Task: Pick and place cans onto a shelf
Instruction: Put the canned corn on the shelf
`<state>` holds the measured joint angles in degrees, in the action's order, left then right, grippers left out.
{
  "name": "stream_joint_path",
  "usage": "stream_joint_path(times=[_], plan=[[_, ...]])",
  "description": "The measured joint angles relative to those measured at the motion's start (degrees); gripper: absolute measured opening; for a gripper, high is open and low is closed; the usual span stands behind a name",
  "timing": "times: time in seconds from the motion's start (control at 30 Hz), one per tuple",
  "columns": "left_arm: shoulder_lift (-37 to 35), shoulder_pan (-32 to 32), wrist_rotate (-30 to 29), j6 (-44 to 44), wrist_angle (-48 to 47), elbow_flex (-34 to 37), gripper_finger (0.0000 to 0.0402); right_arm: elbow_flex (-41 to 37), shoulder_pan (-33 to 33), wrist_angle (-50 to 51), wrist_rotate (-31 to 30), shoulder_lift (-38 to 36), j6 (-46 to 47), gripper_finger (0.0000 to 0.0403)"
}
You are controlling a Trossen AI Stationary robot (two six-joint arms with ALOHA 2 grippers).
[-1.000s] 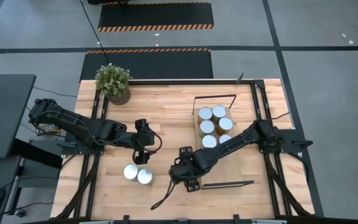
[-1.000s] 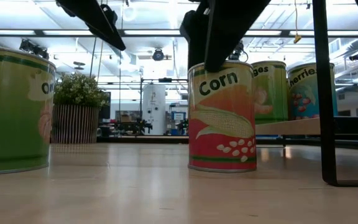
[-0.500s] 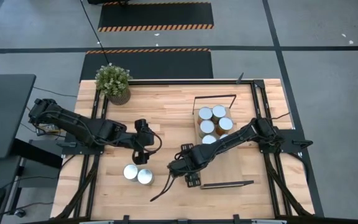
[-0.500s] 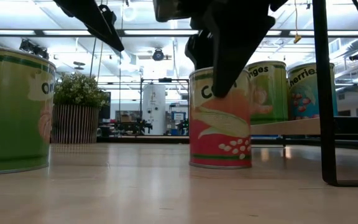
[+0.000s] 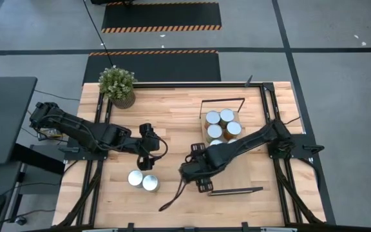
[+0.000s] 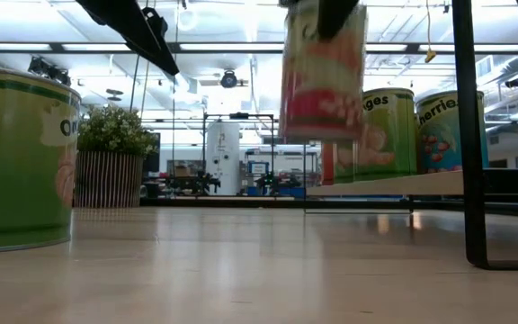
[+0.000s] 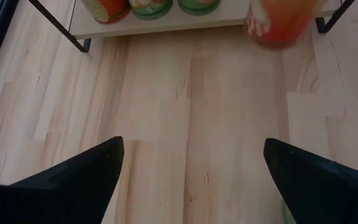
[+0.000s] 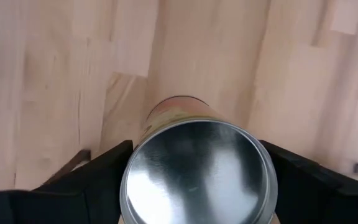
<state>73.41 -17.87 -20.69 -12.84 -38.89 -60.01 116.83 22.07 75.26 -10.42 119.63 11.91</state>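
From above, the right gripper (image 5: 195,173) sits over the table near the shelf (image 5: 223,138), where six cans (image 5: 220,124) show; the left gripper (image 5: 148,163) waits beside two more tins (image 5: 143,180). At table height, the corn can (image 6: 323,70) hangs clear of the tabletop (image 6: 241,270). The left wrist shows that arm's jaws spread wide, empty. The right wrist shows its fingers (image 8: 92,180) clamped on the can's sides.

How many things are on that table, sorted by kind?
shelf cans, seen from above: 6
table cans: 2
held can, in the right claw: 1
plant: 1
total: 10
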Motion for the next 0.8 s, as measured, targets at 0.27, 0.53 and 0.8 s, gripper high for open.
stream_joint_path(times=[0.27,0.53,0.8], plan=[[0.0,0.0,0.75,-1.55,0.0,0.0,0.0393,-6.73,1.66,2.22,-2.12,-6.36,4.86,0.0323],[0.06,0.01,2.54,-1.62,0.24,0.0,0.0393,-20.96,4.31,0.49,0.8,-16.36,16.44,0.0323],[0.09,0.0,2.56,-1.92,0.79,0.0,0.0393,-32.56,6.41,-0.65,3.34,-24.43,24.99,0.0323]])
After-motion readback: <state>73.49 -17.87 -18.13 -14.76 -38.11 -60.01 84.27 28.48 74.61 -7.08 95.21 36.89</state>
